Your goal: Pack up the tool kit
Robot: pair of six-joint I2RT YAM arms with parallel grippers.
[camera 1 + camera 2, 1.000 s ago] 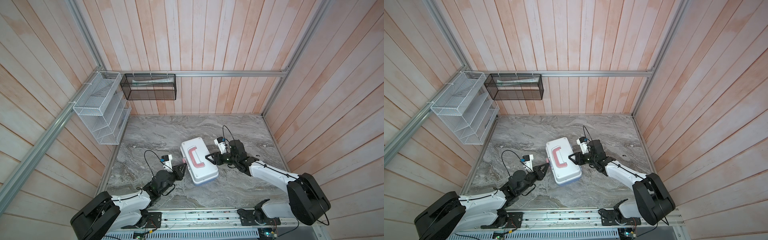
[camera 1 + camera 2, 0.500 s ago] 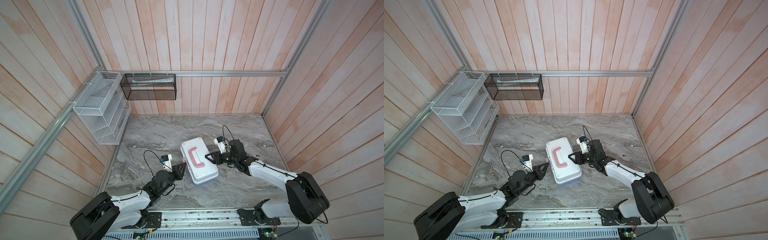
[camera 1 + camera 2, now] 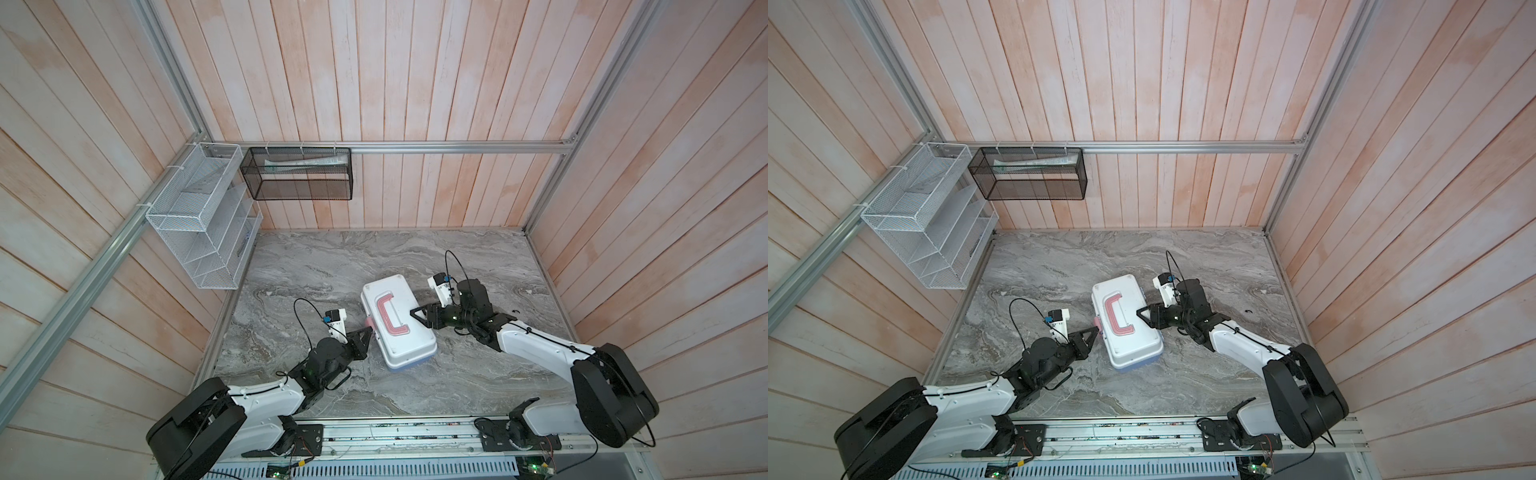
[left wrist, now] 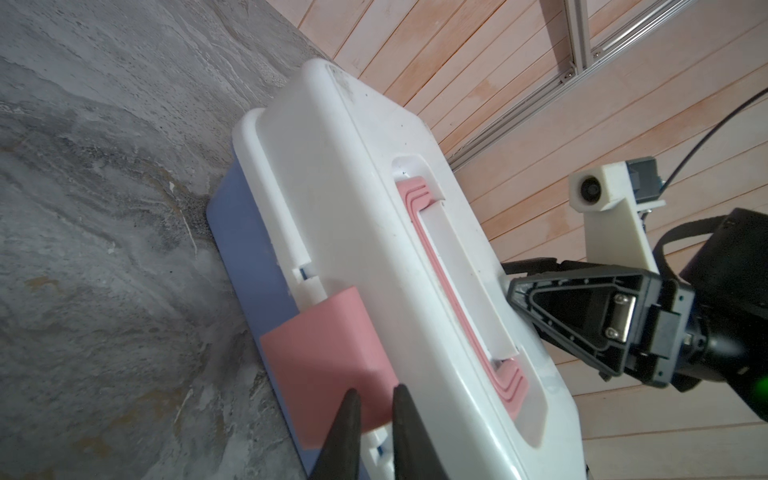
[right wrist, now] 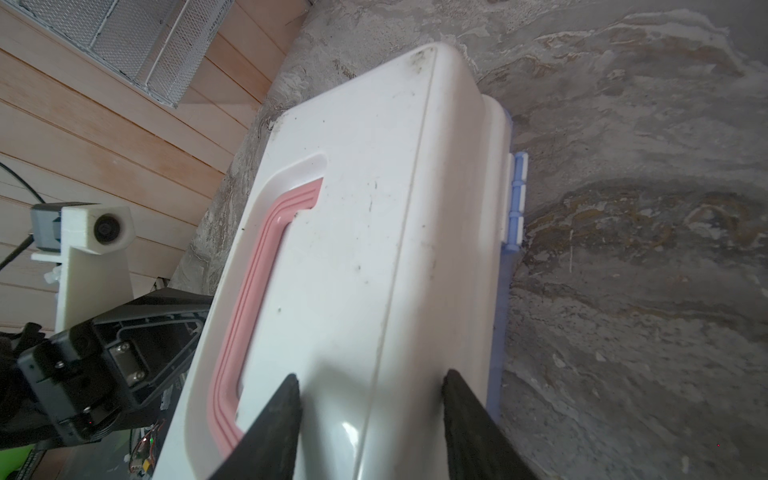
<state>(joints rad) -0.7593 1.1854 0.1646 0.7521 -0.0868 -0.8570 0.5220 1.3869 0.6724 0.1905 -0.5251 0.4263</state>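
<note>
Tool kit point(image 3: 399, 332) closed | left claw point(image 4: 376, 390) at latch point(image 4: 324, 345) | right claw point(image 5: 372, 374) spread over lid point(image 5: 374, 208)

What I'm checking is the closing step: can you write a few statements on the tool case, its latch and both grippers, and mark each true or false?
1. The white lid is down on the blue base. True.
2. The pink handle stands upright. False: it lies flat in its recess in the lid.
3. The left gripper has its tips at the pink latch. True.
4. The right gripper is shut on the handle. False: its jaws stand open over the lid, between the handle and the hinge.
5. A black mesh basket hangs on the back wall. True.
</note>
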